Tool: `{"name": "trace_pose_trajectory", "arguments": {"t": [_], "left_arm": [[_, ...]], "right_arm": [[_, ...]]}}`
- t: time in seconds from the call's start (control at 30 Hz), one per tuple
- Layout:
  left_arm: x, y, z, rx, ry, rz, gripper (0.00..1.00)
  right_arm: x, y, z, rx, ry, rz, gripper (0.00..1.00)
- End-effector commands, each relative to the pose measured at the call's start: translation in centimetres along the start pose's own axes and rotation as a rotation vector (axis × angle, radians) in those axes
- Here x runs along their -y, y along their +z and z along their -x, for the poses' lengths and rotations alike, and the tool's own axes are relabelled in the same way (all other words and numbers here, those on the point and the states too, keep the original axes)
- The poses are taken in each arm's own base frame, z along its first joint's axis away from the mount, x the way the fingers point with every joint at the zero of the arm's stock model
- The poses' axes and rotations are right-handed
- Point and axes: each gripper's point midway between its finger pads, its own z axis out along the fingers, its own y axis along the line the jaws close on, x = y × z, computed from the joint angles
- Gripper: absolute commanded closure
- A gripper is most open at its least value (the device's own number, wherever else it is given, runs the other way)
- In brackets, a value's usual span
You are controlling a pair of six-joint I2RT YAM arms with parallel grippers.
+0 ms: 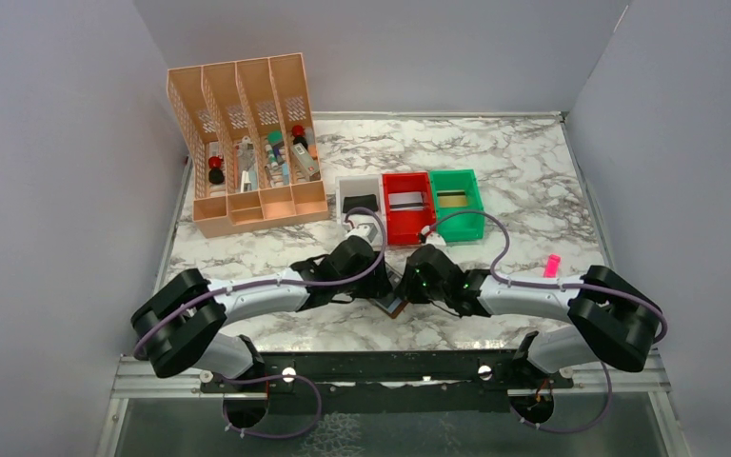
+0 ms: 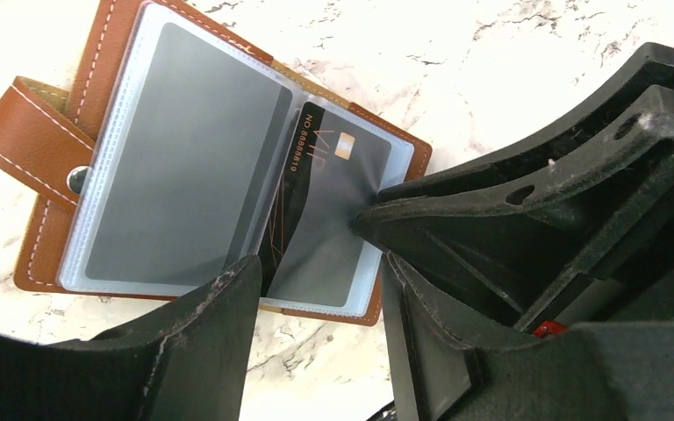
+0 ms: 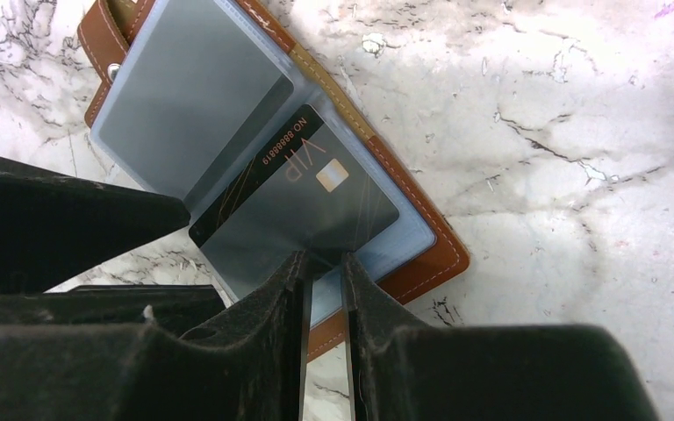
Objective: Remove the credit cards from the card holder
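Note:
The brown card holder (image 1: 396, 306) (image 2: 112, 48) (image 3: 423, 256) lies open on the marble between both arms, clear sleeves up. A black credit card (image 2: 318, 162) (image 3: 291, 182) marked VIP sits partly in the right-hand sleeve; greyish cards show dimly in other sleeves. My right gripper (image 3: 325, 261) (image 1: 409, 288) stands narrowly open, its tips resting on that card's near edge, with sleeve, leather and marble showing in the slit. In the left wrist view its black tip (image 2: 367, 219) touches the sleeve. My left gripper (image 2: 320, 267) (image 1: 382, 286) hovers open at the holder's near edge, over bare marble.
Behind the holder stand a white bin (image 1: 360, 195), a red bin (image 1: 407, 206) and a green bin (image 1: 457, 202). A peach desk organiser (image 1: 247, 143) fills the back left. A small pink object (image 1: 552, 265) lies at the right. Grey walls enclose the table.

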Motion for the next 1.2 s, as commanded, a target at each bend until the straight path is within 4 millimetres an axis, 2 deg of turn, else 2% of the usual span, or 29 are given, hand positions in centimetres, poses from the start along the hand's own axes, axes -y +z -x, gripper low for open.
{"name": "trace_pose_trajectory", "arguments": {"t": [0.0, 0.27, 0.5, 0.77, 0.93, 1.17], "left_arm": [[0.3, -0.1, 1.7, 0.037, 0.049, 0.004, 0.43], [-1.7, 1.2, 0.6, -0.033, 0.050, 0.087, 0.43], [-2.6, 1.9, -0.9, -0.088, 0.043, 0.098, 0.43], [-2.5, 2.2, -2.9, -0.138, -0.003, 0.044, 0.44], [-2.3, 2.1, -3.2, -0.139, -0.034, 0.003, 0.47], [-1.9, 1.6, -2.3, -0.108, -0.079, -0.056, 0.59]], "right_arm": [[6.1, 0.3, -3.3, -0.082, -0.084, -0.203, 0.75], [6.2, 0.2, -2.8, -0.065, -0.087, -0.210, 0.75], [6.1, 0.4, -2.0, -0.038, -0.108, -0.198, 0.76], [6.5, 0.8, -1.7, -0.031, -0.104, -0.186, 0.76], [6.7, 1.1, -1.8, -0.036, -0.110, -0.175, 0.78], [6.6, 1.0, -1.6, -0.040, -0.106, -0.176, 0.79]]}}
